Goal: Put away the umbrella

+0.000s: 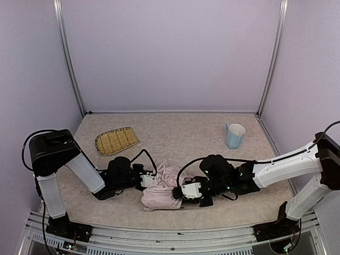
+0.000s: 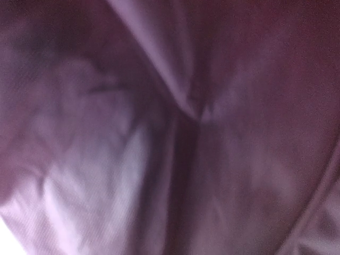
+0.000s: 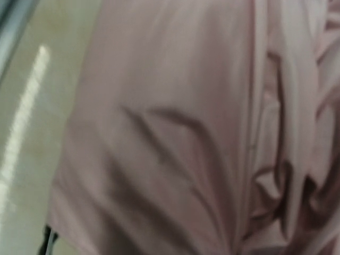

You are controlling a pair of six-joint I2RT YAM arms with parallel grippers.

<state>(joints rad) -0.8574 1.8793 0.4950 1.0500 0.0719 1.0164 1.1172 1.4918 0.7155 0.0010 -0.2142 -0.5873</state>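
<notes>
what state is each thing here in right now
umbrella: collapsed, pink fabric loose and crumpled, lying down
woven tray: lying flat, nothing in it
mug: upright, standing apart on the right
left gripper: fingers shut, tip against the umbrella's left side
right gripper: on the umbrella's right side, fingers open or shut not clear

Pale lilac walls (image 1: 170,53), 2 aluminium corner posts (image 1: 69,58), beige mottled tabletop (image 1: 180,133), even light.
</notes>
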